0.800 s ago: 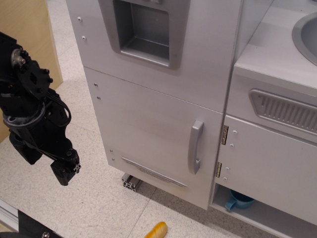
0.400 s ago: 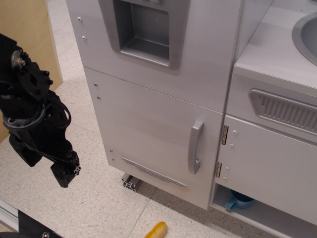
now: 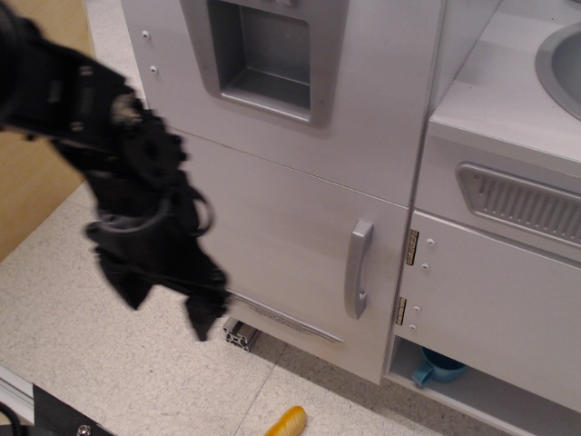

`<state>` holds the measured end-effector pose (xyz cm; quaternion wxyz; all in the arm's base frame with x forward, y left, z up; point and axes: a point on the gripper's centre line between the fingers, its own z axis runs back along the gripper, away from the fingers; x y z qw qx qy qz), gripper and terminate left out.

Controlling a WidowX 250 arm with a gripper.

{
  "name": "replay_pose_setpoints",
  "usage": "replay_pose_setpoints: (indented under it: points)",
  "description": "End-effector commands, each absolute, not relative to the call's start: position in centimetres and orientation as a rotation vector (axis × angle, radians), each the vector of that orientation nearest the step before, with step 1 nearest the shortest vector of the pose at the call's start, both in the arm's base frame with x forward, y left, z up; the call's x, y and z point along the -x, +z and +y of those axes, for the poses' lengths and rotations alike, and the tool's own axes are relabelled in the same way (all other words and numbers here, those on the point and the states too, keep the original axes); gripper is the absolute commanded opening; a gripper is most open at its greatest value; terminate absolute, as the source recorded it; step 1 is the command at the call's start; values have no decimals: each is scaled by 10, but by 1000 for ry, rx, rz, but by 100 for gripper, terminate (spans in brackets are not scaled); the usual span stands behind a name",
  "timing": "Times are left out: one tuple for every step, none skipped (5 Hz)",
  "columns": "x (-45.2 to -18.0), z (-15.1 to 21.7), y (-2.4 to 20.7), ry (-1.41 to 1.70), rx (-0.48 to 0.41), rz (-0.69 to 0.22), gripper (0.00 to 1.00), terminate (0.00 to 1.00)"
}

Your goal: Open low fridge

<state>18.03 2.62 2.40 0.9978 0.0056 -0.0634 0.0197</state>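
The gripper (image 3: pixel 204 320) is blurred by motion, so I cannot tell if its fingers are apart or together; it holds nothing that can be seen. It hangs low, in front of the left bottom part of the low fridge (image 3: pixel 281 241), close to the left end of the thin vent slot (image 3: pixel 283 316). The black arm (image 3: pixel 118 173) goes up and to the left from it and covers the left edge of the door.

The door of the low fridge is closed. Its curved silver handle (image 3: pixel 358 269) is on the right side, well apart from the gripper. Above it is the silver panel with the square dispenser (image 3: pixel 263 56). To the right is the white cabinet door (image 3: pixel 495 309) with brass hinges (image 3: pixel 410 247), and below it a blue cup (image 3: pixel 438 369) on a shelf. A yellow object (image 3: pixel 287 422) lies on the floor.

Compared with 0.4 s ago, the arm has moved to the right, from beside the wooden board to in front of the door.
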Motion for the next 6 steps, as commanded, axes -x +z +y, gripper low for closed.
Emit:
replay_pose_setpoints:
  points:
    - [-222, -24, 10, 1, 12, -198, 100, 0]
    - [-244, -34, -7, 13, 23, -213, 100, 0]
    - [-278, -40, -24, 58, 25, -242, 100, 0]
    - [-293, -44, -28, 62, 22, -291, 100, 0]
    - [-312, -40, -30, 85, 26, -345, 100, 0]
    - [-320, -38, -34, 98, 25, -347, 100, 0]
